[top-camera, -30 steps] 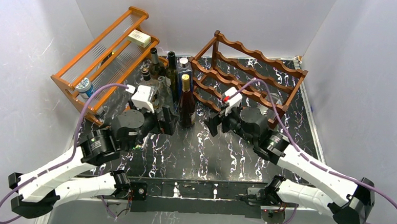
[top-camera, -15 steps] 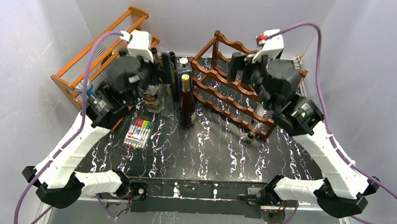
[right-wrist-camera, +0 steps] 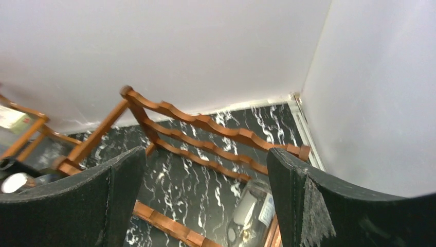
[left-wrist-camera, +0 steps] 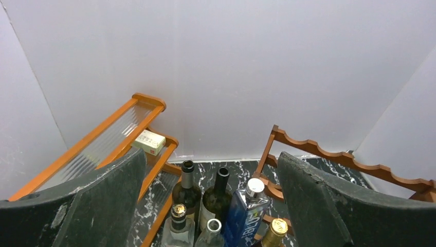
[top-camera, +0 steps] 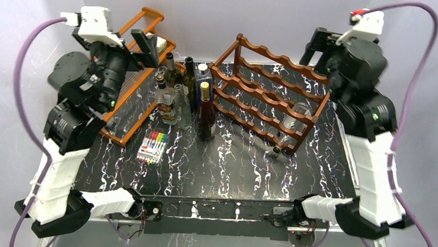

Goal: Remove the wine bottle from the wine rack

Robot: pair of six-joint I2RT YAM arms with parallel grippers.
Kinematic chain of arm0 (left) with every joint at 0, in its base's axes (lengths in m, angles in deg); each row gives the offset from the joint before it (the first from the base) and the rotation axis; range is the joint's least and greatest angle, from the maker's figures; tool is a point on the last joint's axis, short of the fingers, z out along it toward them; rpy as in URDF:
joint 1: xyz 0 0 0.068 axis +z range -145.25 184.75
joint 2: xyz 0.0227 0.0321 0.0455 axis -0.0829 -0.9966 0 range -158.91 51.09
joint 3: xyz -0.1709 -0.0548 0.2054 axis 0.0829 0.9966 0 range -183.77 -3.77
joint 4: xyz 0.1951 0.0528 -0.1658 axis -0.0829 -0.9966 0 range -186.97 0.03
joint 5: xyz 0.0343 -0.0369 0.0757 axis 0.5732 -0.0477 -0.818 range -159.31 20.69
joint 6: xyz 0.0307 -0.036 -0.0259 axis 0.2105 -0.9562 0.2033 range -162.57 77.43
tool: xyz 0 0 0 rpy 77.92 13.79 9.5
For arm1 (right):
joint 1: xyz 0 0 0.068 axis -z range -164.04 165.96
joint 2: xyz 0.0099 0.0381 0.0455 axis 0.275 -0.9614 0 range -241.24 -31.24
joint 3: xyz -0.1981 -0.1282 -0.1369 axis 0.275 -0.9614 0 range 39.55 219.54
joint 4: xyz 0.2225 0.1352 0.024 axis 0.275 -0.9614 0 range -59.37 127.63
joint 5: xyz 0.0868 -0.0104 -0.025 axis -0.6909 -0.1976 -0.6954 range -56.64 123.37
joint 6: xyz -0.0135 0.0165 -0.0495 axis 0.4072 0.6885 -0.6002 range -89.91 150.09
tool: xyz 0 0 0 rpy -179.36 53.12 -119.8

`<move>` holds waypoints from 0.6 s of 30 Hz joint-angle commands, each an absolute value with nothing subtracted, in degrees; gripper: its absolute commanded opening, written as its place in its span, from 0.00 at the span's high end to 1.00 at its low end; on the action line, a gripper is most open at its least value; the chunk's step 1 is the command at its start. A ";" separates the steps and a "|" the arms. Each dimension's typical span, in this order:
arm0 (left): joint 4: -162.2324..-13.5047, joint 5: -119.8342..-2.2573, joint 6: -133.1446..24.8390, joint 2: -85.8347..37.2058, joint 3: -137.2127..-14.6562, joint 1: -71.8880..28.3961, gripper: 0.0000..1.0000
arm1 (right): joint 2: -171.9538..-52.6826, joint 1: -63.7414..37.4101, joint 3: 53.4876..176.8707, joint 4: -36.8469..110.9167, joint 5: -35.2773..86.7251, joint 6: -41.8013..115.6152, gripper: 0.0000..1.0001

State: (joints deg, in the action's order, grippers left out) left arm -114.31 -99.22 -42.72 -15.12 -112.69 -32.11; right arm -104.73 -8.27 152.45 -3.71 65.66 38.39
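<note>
The dark reddish-brown wine rack (top-camera: 264,83) with wavy rails stands at the back right of the table. A clear wine bottle (top-camera: 290,130) lies in a low tier at its right end, neck toward the front. The right wrist view shows the rack (right-wrist-camera: 205,126) and the bottle (right-wrist-camera: 252,216) below. My right gripper (top-camera: 320,47) is raised high above the rack's far right end, open and empty (right-wrist-camera: 205,153). My left gripper (top-camera: 138,47) is raised high at the back left, open and empty (left-wrist-camera: 210,157), far from the rack.
A lighter orange shelf (top-camera: 91,91) with clear slats stands at the back left, a small box (top-camera: 153,41) on top. Several upright bottles (top-camera: 189,91) cluster between the shelf and the rack. A pack of markers (top-camera: 152,146) lies front left. White walls enclose the table.
Both arms have risen from low over the table's middle to high at the back corners. The marker pack has come into view. Both grippers stay empty.
</note>
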 commanded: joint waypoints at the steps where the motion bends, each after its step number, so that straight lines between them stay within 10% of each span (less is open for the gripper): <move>1: -113.28 -97.74 -42.36 -10.20 -112.27 -31.81 0.02 | -92.61 -8.07 148.80 6.71 59.99 34.45 0.02; 18: -112.42 -97.98 -42.73 -7.54 -106.74 -31.81 0.02 | -90.59 -8.13 146.71 5.03 60.24 36.61 0.02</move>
State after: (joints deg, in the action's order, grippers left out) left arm -113.17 -98.45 -42.80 -7.71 -107.18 -32.11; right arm -90.92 -8.16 147.57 3.13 61.92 36.31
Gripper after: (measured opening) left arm 0.981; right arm 0.981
